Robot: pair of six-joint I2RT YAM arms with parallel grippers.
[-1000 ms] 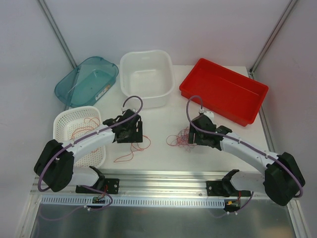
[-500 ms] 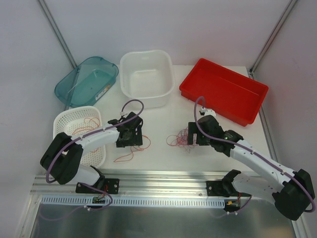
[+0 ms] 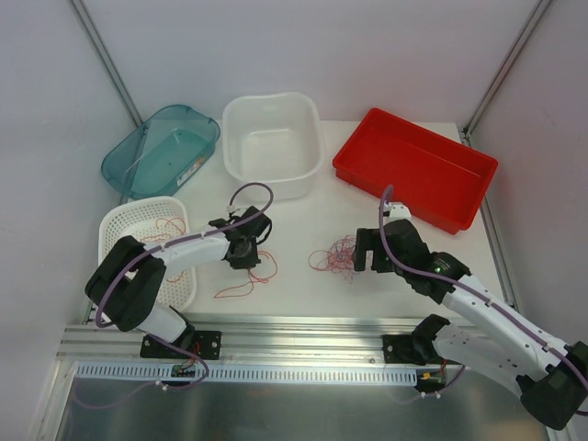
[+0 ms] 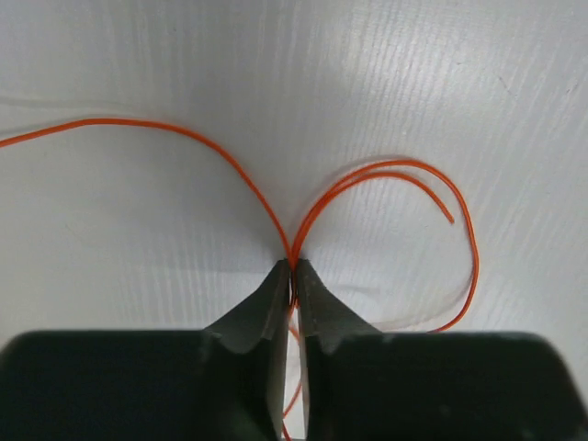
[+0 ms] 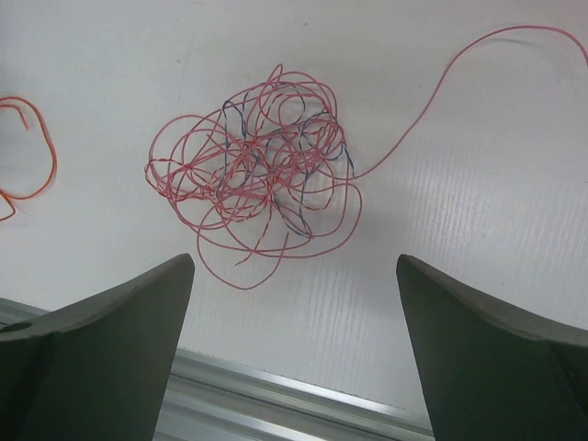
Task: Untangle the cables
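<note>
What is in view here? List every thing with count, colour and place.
teal bin: one, clear teal, far left
white tub: one, white, far middle
red tray: one, red, far right
basket: one, white, near left
basket wires: a few, red, inside the basket
orange wire: seemingly one, orange, on the table, near middle
tangle: one, pink-red with dark blue strands, right of middle
table: one, white
left arm: black and white; left jaws shut on orange wire
right arm: black and white; right jaws open over tangle
</note>
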